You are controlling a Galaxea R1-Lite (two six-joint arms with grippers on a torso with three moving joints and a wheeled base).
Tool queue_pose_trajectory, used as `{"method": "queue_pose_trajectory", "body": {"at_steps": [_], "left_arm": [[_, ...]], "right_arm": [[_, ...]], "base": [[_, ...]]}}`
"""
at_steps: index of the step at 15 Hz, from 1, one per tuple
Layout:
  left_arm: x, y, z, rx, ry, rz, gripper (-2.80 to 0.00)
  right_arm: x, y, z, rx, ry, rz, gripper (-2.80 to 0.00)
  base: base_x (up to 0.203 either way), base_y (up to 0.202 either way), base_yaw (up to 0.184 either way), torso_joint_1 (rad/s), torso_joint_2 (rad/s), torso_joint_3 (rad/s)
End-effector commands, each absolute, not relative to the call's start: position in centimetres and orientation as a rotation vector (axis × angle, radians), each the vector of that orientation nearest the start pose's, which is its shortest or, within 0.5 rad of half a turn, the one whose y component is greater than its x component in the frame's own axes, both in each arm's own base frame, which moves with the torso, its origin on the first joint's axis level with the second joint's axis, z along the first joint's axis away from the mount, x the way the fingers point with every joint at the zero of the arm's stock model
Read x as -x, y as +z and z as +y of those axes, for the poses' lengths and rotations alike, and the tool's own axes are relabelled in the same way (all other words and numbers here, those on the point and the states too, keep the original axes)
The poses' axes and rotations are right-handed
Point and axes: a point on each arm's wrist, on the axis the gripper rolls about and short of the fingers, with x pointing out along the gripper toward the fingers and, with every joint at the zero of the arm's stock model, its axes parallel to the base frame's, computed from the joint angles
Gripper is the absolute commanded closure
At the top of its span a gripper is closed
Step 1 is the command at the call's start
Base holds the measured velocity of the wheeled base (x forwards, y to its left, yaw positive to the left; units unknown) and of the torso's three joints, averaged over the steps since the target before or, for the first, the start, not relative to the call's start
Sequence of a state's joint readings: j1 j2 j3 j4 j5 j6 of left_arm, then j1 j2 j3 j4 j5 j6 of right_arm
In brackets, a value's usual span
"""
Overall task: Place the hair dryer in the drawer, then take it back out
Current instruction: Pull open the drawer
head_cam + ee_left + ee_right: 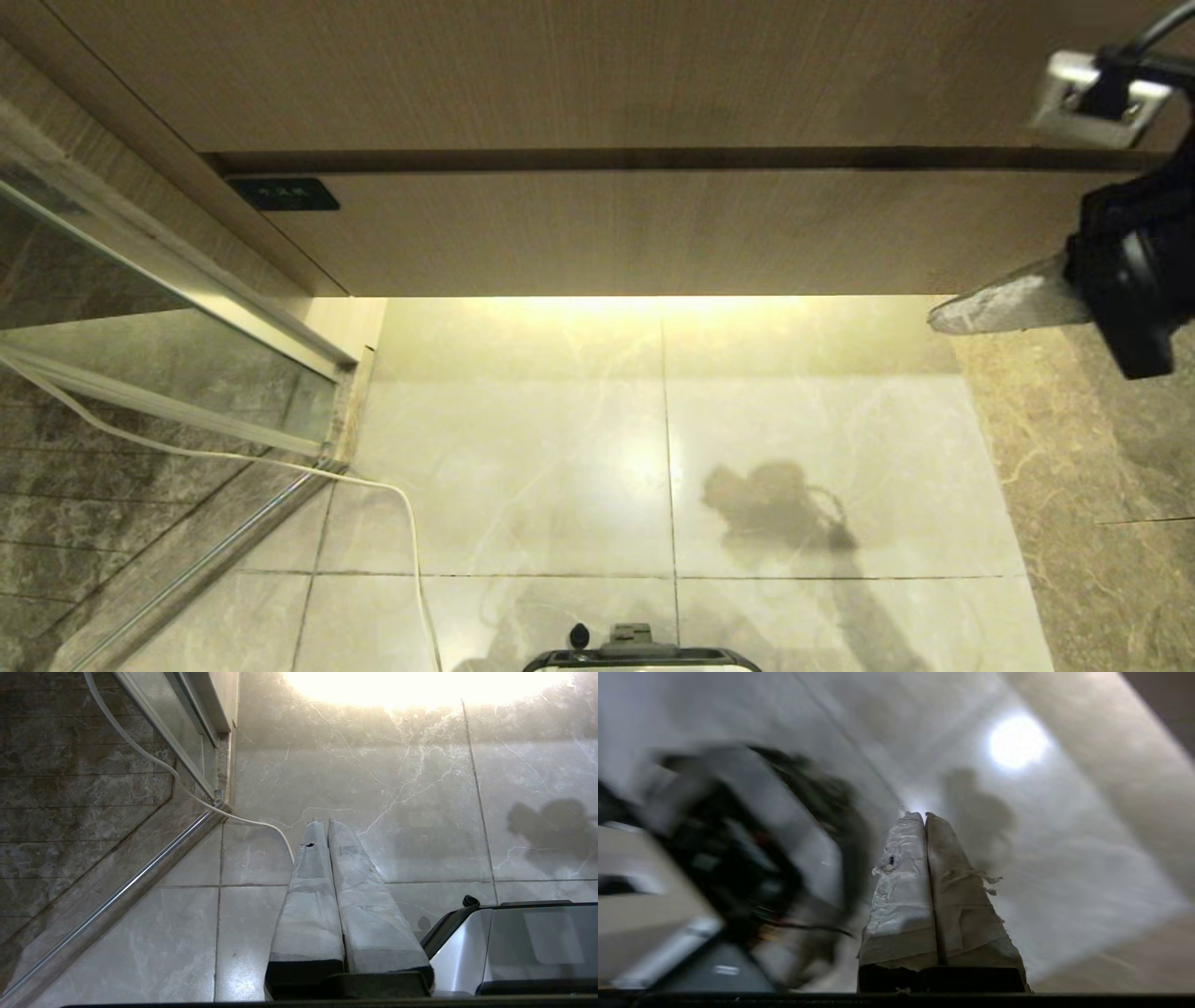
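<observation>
**Reaching for the closed drawer**

From the left: a white cable [280, 464] trails over the marble floor [523, 467], and my left gripper [322, 823] hangs parked above it, fingers pressed together, empty. The drawer [653, 233] sits fully shut, its black label [285, 194] at the left end. My right gripper [938, 320], jaws together and holding nothing, hovers by the drawer's right end, just below its bottom edge. I should hook under that edge squarely and pull straight. I see no hair dryer.
</observation>
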State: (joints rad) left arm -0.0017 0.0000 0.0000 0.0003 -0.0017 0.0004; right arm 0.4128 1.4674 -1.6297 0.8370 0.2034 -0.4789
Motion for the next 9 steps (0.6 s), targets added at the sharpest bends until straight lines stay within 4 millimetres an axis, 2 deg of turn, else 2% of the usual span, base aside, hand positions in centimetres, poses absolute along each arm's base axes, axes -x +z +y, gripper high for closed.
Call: {"method": "queue_pose_trajectory", "body": {"at_steps": [1,3,4,5,9], "left_arm": [[2.3,7.5,0.0,0.0,-0.003,0.002,0.0],[2.3,7.5,0.0,0.0,-0.003,0.002,0.0],[2.3,7.5,0.0,0.0,-0.003,0.002,0.0],[2.3,7.5,0.0,0.0,-0.003,0.002,0.0],[2.3,7.5,0.0,0.0,-0.003,0.002,0.0]], "right_arm": [[-21.9,31.2,9.7,0.8,0.654,0.528,0.0],[-23.8,30.6,10.7,0.782,0.702,0.371,0.0],[-24.3,29.5,11.1,0.752,0.786,0.337,0.0],[-24.6,28.8,11.1,0.757,0.816,0.314,-2.8],[-26.0,28.7,11.6,0.823,0.823,0.188,-2.8]], "base": [[0.0,0.0,0.0,0.0,0.0,0.0],[0.0,0.0,0.0,0.0,0.0,0.0],[0.0,0.0,0.0,0.0,0.0,0.0],[0.0,0.0,0.0,0.0,0.0,0.0],[0.0,0.0,0.0,0.0,0.0,0.0]]}}
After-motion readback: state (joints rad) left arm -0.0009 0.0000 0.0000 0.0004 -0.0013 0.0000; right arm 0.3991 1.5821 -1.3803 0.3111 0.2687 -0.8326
